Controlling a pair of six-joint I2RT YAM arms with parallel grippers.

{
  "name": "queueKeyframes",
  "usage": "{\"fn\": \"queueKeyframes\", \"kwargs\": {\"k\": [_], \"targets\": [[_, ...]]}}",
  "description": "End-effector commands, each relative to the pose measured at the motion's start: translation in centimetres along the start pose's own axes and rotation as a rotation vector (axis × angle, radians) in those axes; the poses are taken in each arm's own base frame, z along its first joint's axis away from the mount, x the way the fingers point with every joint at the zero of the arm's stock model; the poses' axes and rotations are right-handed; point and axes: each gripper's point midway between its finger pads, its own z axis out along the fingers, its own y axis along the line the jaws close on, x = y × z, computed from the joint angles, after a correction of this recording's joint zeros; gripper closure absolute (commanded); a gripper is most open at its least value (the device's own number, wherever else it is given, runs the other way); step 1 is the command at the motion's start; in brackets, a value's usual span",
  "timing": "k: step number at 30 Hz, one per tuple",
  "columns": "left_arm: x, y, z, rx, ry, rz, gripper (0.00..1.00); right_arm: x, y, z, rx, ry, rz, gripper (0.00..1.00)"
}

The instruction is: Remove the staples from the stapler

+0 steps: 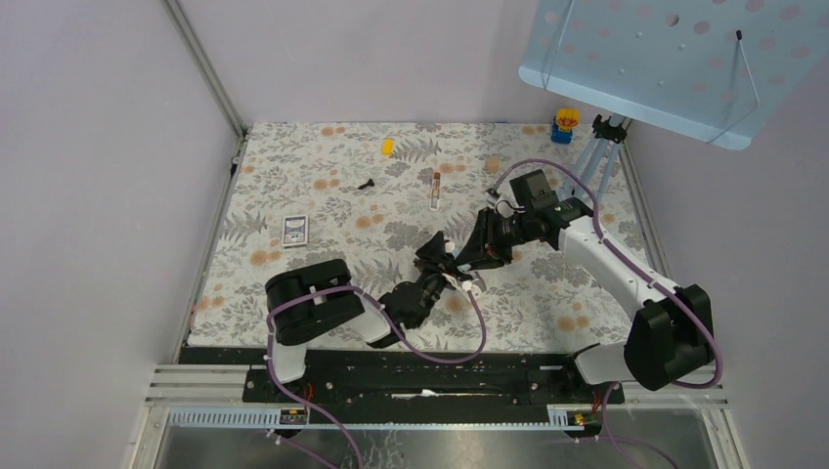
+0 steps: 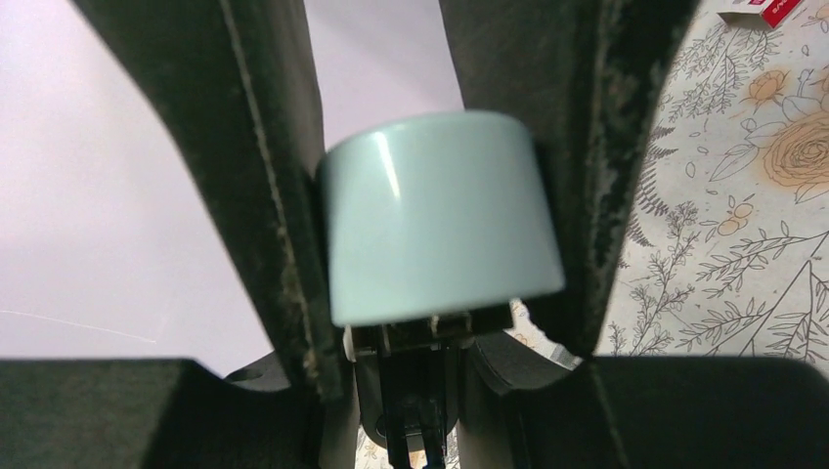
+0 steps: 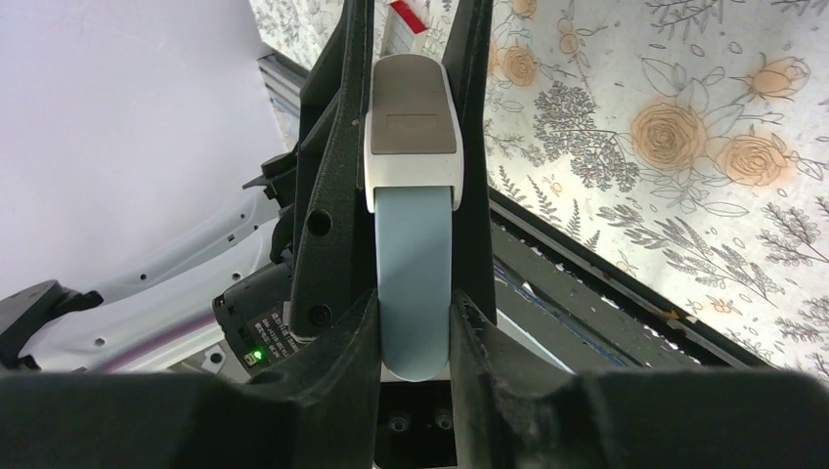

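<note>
The stapler is pale blue with a grey and white top cap and hangs above the floral table mat, held between both grippers. My left gripper is shut on one end; in the left wrist view the blue rounded end fills the gap between its fingers, with black metal parts below it. My right gripper is shut on the other end; in the right wrist view its fingers clamp the blue body. The left arm's fingers clamp the uncapped part. No staples show.
On the mat lie a small staple box, a red and white stick, a yellow piece and a small black piece. A toy figure and a tripod with a blue perforated board stand at the back right.
</note>
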Motion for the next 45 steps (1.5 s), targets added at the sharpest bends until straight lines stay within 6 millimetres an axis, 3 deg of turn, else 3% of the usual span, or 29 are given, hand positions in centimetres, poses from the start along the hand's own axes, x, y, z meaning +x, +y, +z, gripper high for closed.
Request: {"fn": "queueKeyframes", "kwargs": {"k": [1, 6, 12, 15, 21, 23, 24, 25, 28, 32, 39, 45], "targets": [[-0.8, 2.7, -0.4, -0.112, -0.029, -0.123, 1.0, -1.0, 2.2, -2.4, 0.011, -0.107, -0.102, 0.62], [0.0, 2.7, -1.2, -0.11, -0.007, -0.156, 1.0, -3.0, 3.5, -4.7, 0.06, -0.239, -0.157, 0.47], [0.7, 2.7, -1.8, -0.119, 0.022, -0.202, 1.0, -4.6, 3.7, -6.3, 0.119, -0.346, -0.183, 0.41], [1.2, 3.6, -2.5, -0.162, 0.056, -0.294, 1.0, -5.8, 2.8, -7.4, 0.195, -0.435, -0.187, 0.4], [1.5, 7.4, -4.3, -0.3, 0.109, -0.631, 1.0, -6.5, 1.4, -8.1, 0.262, -0.507, -0.186, 0.39], [2.2, 6.9, -3.9, -0.258, 0.211, -0.688, 1.0, -6.5, 0.8, -7.9, 0.274, -0.505, -0.179, 0.39], [1.5, 7.3, -3.2, -0.238, 0.213, -0.788, 1.0, -6.5, 0.6, -7.8, 0.277, -0.504, -0.178, 0.39], [2.9, 6.6, -2.8, -0.161, 0.307, -0.821, 1.0, -6.4, 0.3, -7.6, 0.28, -0.5, -0.176, 0.39], [5.4, 7.5, -1.6, -0.06, 0.482, -1.13, 1.0, -6.2, -0.4, -7.4, 0.294, -0.497, -0.171, 0.39], [7.0, 8.6, -0.2, 0.027, 0.605, -1.301, 1.0, -5.9, -1.5, -6.8, 0.307, -0.488, -0.162, 0.39], [11.2, 6.9, 2.4, 0.094, 0.852, -1.317, 1.0, -5.3, -2.7, -6.7, 0.335, -0.479, -0.161, 0.39], [13.8, 5.0, 4.5, 0.099, 0.943, -1.306, 1.0, -5.0, -3.6, -7.5, 0.382, -0.503, -0.174, 0.39]]}}
